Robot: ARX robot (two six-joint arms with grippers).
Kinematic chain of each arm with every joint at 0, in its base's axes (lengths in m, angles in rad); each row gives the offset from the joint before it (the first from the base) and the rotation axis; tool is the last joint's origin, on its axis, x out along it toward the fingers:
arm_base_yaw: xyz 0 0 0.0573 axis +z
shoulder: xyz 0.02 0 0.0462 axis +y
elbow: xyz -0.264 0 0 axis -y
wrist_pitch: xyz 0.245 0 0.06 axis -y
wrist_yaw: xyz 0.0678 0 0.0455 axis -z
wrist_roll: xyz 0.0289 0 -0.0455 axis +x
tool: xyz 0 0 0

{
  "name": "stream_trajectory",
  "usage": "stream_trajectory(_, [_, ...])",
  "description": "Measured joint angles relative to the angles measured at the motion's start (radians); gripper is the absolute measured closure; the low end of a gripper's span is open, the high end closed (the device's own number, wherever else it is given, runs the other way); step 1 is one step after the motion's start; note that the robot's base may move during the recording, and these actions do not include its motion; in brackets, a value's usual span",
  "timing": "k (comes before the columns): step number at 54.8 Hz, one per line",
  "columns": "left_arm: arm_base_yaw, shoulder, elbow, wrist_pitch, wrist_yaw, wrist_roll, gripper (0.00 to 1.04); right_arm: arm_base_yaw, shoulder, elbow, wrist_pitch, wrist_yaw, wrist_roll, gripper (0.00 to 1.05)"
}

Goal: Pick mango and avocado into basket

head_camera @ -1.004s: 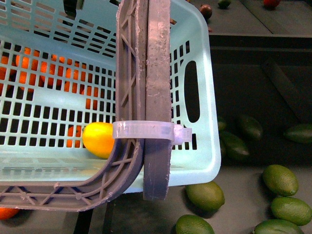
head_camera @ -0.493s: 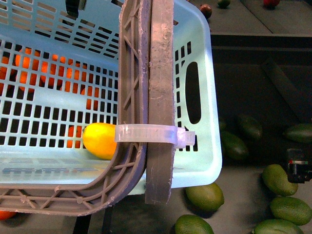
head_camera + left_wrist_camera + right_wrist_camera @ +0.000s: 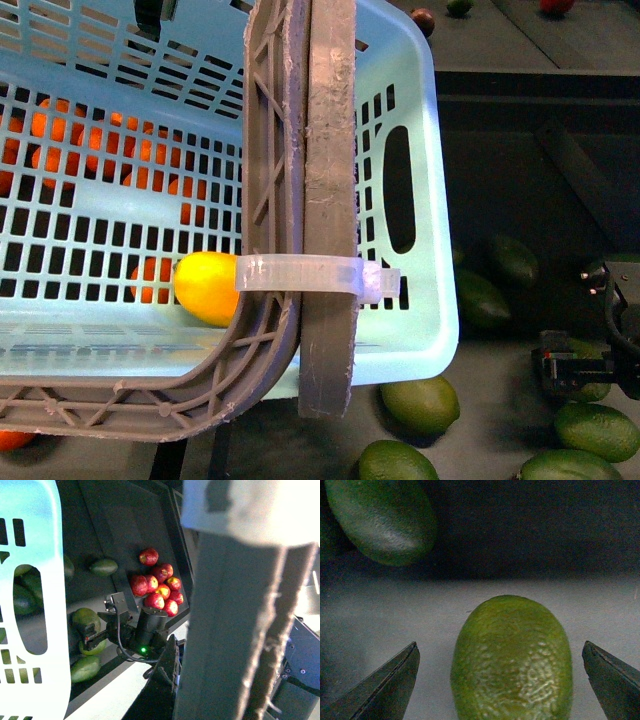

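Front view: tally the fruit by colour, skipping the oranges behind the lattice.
Yellow mango: 1
Green fruit: 8 sure, one half behind the right gripper
Red fruit: 1
Dark fruit: 1
Total: 11

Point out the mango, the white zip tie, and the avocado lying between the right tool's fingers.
mango (image 3: 206, 288): front view, middle of its visible yellow skin.
zip tie (image 3: 300, 272): front view, middle of the white band.
avocado (image 3: 512, 660): right wrist view, centre of its pebbled green skin.
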Motion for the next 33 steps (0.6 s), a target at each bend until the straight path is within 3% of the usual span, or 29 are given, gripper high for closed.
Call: stream_trajectory(33, [0.0, 0.0, 0.0, 0.0, 0.0, 0.0, 0.98, 0.012, 0.021, -0.019, 0.019, 0.048, 0.04, 0.08])
